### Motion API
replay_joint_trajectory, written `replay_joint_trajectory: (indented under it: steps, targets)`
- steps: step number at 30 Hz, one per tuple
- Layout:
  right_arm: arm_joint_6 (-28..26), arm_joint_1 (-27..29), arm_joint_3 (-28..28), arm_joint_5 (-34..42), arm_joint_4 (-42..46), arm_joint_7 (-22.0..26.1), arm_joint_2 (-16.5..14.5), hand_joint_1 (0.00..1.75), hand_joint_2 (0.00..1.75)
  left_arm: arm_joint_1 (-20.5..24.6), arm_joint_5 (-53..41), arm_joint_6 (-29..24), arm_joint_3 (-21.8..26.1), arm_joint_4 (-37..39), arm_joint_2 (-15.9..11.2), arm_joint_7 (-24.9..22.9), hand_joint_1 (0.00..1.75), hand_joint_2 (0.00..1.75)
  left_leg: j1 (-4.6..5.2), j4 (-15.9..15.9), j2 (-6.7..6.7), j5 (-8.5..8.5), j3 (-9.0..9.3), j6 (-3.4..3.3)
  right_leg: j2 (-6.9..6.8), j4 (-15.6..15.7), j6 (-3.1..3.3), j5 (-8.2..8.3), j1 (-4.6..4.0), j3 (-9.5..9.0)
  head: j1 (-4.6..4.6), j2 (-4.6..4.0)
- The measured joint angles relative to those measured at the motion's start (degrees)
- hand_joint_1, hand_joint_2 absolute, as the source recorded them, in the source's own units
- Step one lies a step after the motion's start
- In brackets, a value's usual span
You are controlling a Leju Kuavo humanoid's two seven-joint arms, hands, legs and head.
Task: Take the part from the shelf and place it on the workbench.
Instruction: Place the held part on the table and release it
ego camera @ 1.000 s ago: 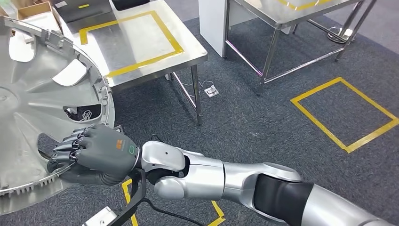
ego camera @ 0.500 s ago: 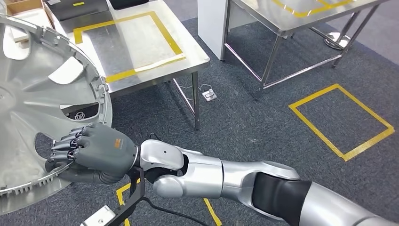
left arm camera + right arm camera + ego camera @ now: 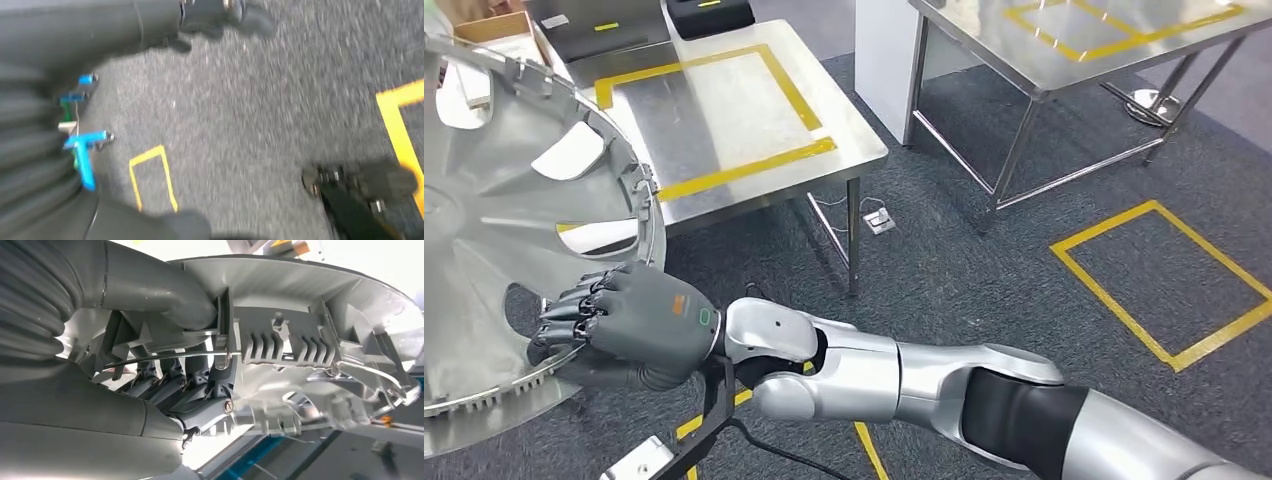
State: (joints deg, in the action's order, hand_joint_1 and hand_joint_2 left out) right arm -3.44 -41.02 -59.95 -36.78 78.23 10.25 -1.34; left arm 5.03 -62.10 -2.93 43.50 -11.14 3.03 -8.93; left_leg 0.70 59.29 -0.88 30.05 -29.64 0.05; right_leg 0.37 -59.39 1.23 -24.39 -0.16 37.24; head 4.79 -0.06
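Head view shows the right hand point(image 3: 629, 335) clamped on the rim of the part point(image 3: 519, 215), a large silver wheel cover carried off the shelf, while the workbench point(image 3: 754, 120) beyond awaits it, so placing remains; left hand's state I cannot tell.

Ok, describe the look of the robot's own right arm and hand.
The right arm is glossy silver with rounded joint shells and a black segment near the shoulder. The right hand is dark grey, with a small orange mark and a green outlined oval on its back, and darker fingers. A ribbed grey cover wraps the base of the thumb.
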Motion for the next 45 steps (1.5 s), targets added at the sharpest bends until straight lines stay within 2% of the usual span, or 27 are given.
replay_joint_trajectory:
  steps: [2,5,7,8,10,11,12,13,15,17,18,20,22,23,24,26,28,31,32,33,35,37,38,39,41,43,45]
  targets:
    - [-0.02,-0.01,0.02,0.14,-0.03,-0.10,-0.01,1.75,1.75,0.04,-0.08,-0.01,0.00,-0.03,0.02,0.01,0.00,1.75,-0.13,2.40,0.13,0.58,-0.75,0.67,-0.04,0.30,0.69,-0.46,0.29,-1.20,-0.31,-0.01]
    - [-0.12,0.04,0.03,0.13,-0.07,0.00,-0.02,1.75,1.75,0.13,-0.23,-0.03,0.00,-0.03,0.12,-0.03,0.00,1.75,-0.85,11.78,0.32,3.67,-6.87,1.94,-0.04,0.41,1.02,-1.53,0.53,-2.42,-0.69,-0.01]
    - [-0.15,0.15,0.02,0.12,-0.07,0.01,0.00,1.75,1.75,-0.04,-0.38,-0.04,0.01,-0.03,0.10,-0.15,0.00,1.75,-1.34,14.61,0.39,4.74,-10.18,2.52,0.04,0.39,0.74,-2.54,0.75,-3.50,-0.69,-0.01]
    - [-0.15,0.19,0.02,0.14,-0.08,-0.04,0.01,1.75,1.75,-0.13,-0.43,-0.05,0.02,-0.03,0.07,-0.20,0.00,1.75,-1.56,13.24,0.46,3.58,-10.52,2.75,0.08,0.35,0.49,-3.16,0.93,-4.26,-0.70,-0.01]
    - [-0.16,0.22,0.02,0.17,-0.10,-0.09,0.04,1.75,1.75,-0.35,-0.47,-0.06,0.03,0.04,0.06,-0.23,0.00,1.75,-2.05,6.33,0.72,-2.17,-9.31,3.29,0.06,0.27,-0.15,-4.47,1.28,-5.70,-0.80,0.00]
    - [-0.19,0.21,0.01,0.16,-0.11,-0.06,0.05,1.75,1.75,-0.43,-0.48,-0.07,0.03,0.14,0.08,-0.22,0.00,1.75,-2.12,3.11,0.88,-4.38,-8.71,3.23,0.07,0.21,-0.51,-5.03,1.34,-6.22,-1.03,0.00]
    - [-0.24,0.19,-0.01,0.15,-0.11,-0.01,0.07,1.75,1.75,-0.45,-0.48,-0.07,0.04,0.22,0.09,-0.22,0.00,1.75,-2.09,1.03,1.00,-5.86,-8.26,2.89,0.08,0.26,-0.94,-5.49,1.32,-6.50,-1.22,0.01]
    - [-0.28,0.16,-0.02,0.14,-0.11,0.03,0.09,1.75,1.75,-0.49,-0.49,-0.07,0.05,0.31,0.11,-0.23,0.00,1.75,-2.01,0.09,1.05,-6.30,-8.14,2.32,0.11,0.29,-1.36,-5.76,1.22,-6.68,-1.39,0.00]
    - [-0.37,0.12,-0.01,0.21,-0.10,-0.03,0.10,1.75,1.75,-0.48,-0.51,-0.07,0.06,0.33,0.08,-0.22,0.00,1.75,-1.84,0.13,0.88,-5.78,-7.62,1.00,0.09,0.42,-2.10,-6.04,1.19,-7.19,-1.39,0.01]
    - [-0.38,0.07,0.01,0.29,-0.11,-0.11,0.11,1.75,1.75,-0.54,-0.56,-0.07,0.05,0.32,0.08,-0.17,0.00,1.75,-1.88,-0.03,0.68,-5.34,-6.69,0.05,-0.05,-1.75,-2.50,-6.27,1.28,-6.46,-1.26,0.01]
    - [-0.39,0.05,0.02,0.29,-0.11,-0.08,0.14,1.75,1.75,-0.51,-0.60,-0.07,0.05,0.31,0.06,-0.15,0.00,1.75,-1.85,-0.12,0.59,-5.04,-6.21,-0.36,-0.10,-4.45,-2.60,-6.77,1.30,-4.87,-1.18,0.01]
    - [-0.43,0.03,0.02,0.28,-0.11,0.01,0.22,1.75,1.75,-0.41,-0.66,-0.08,0.05,0.30,0.00,-0.09,0.00,1.75,-1.56,-0.15,0.54,-4.25,-5.46,-0.99,-0.12,-11.59,-2.62,-9.00,1.15,0.09,-1.09,0.01]
    - [-0.46,0.09,0.02,0.33,-0.14,0.01,0.35,1.75,1.75,-0.40,-0.74,-0.08,0.06,0.30,-0.02,-0.07,0.00,1.75,-1.12,-0.15,0.43,-3.29,-4.41,-1.33,-0.12,-15.44,-2.33,-10.48,0.85,4.05,-1.07,0.01]
    - [-0.47,0.11,0.02,0.41,-0.16,-0.03,0.43,1.75,1.75,-0.45,-0.78,-0.08,0.06,0.30,-0.02,-0.07,0.00,1.75,-0.86,-0.15,0.36,-2.74,-3.70,-1.42,-0.12,-14.69,-1.98,-9.65,0.62,4.71,-1.06,0.00]
    - [-0.47,0.11,0.02,0.51,-0.19,-0.05,0.51,1.75,1.75,-0.49,-0.80,-0.08,0.07,0.30,-0.01,-0.07,0.00,1.75,-0.61,-0.15,0.30,-2.16,-2.91,-1.47,-0.11,-12.18,-1.46,-7.60,0.33,4.48,-1.06,0.00]
    - [-0.55,0.09,0.02,0.64,-0.22,-0.03,0.67,1.75,1.75,-0.55,-0.81,-0.09,0.07,0.34,0.10,-0.02,0.00,1.75,-0.20,-0.10,0.18,-0.99,-1.60,-1.45,-0.06,-5.00,-0.09,-1.99,-0.50,2.89,-1.17,0.00]
    - [-0.70,0.03,0.02,0.68,-0.23,0.03,0.77,1.75,1.75,-0.40,-0.82,-0.08,0.07,0.37,0.20,0.05,0.00,1.75,-0.01,0.01,0.03,-0.05,-0.89,-1.07,0.02,-0.71,0.62,0.67,-1.07,1.70,-1.31,0.00]
    - [-0.84,-0.02,0.04,0.78,-0.21,-0.03,0.80,1.75,1.75,-0.24,-0.84,-0.08,0.07,0.33,0.09,0.09,0.00,1.75,0.05,0.88,0.00,0.20,-0.25,-0.08,0.04,0.52,1.07,0.53,-0.87,0.21,-1.33,0.01]
    - [-0.84,-0.03,0.04,0.83,-0.21,-0.07,0.82,1.75,1.75,-0.22,-0.86,-0.09,0.07,0.33,0.06,0.09,0.00,1.75,0.03,2.12,0.05,0.30,-0.72,0.25,0.01,0.82,1.33,0.35,-0.67,-0.50,-1.50,0.01]
    - [-0.85,-0.04,0.04,0.87,-0.21,-0.10,0.83,1.75,1.75,-0.18,-0.89,-0.08,0.07,0.33,0.03,0.08,0.00,1.75,-0.08,4.24,0.11,0.79,-1.88,0.59,-0.02,1.05,1.49,0.12,-0.43,-1.22,-1.62,0.01]
    - [-0.89,-0.06,0.03,0.88,-0.22,-0.04,0.86,1.75,1.75,-0.10,-0.95,-0.08,0.07,0.34,0.07,0.08,0.00,1.75,-0.57,10.61,0.23,2.88,-6.10,1.34,-0.09,1.21,1.59,-0.63,-0.18,-2.12,-1.91,0.01]
    - [-0.91,0.00,0.01,0.88,-0.22,-0.02,0.86,1.75,1.75,-0.15,-1.02,-0.09,0.07,0.34,0.02,0.01,0.00,1.75,-1.13,14.87,0.30,4.79,-9.96,2.06,-0.01,1.20,1.31,-1.60,0.13,-3.10,-1.91,0.02]
    - [-0.91,0.04,-0.01,0.93,-0.23,-0.08,0.87,1.75,1.75,-0.19,-1.07,-0.09,0.07,0.34,-0.03,-0.03,0.00,1.75,-1.37,14.61,0.35,4.39,-10.73,2.34,0.04,1.19,1.07,-2.13,0.34,-3.75,-1.92,0.01]
    - [-0.91,0.07,-0.02,1.00,-0.25,-0.15,0.87,1.75,1.75,-0.22,-1.10,-0.09,0.07,0.34,-0.10,-0.07,0.00,1.75,-1.59,12.70,0.43,2.83,-10.66,2.56,0.08,1.16,0.80,-2.69,0.57,-4.48,-1.92,0.01]
    - [-0.96,0.09,-0.02,1.15,-0.36,-0.24,0.89,1.75,1.75,-0.30,-1.22,-0.09,0.07,0.40,-0.16,-0.08,0.00,1.75,-2.07,5.30,0.69,-2.89,-8.87,3.04,0.08,0.98,0.06,-3.98,0.90,-5.89,-2.06,-0.01]
    - [-1.05,0.02,0.00,1.28,-0.50,-0.28,0.90,1.75,1.75,-0.25,-1.44,-0.09,0.06,0.50,-0.16,-0.08,0.00,1.75,-2.16,0.37,0.87,-5.87,-7.64,2.67,0.13,0.84,-0.82,-4.98,0.92,-6.46,-2.46,0.00]
    - [-1.12,-0.08,0.04,1.53,-0.74,-0.60,0.90,1.75,1.75,-0.18,-1.65,-0.09,0.05,0.53,-0.17,-0.16,0.00,1.75,-1.98,-0.03,0.85,-5.46,-7.44,1.47,0.18,0.82,-1.62,-5.36,0.84,-6.72,-2.67,0.00]
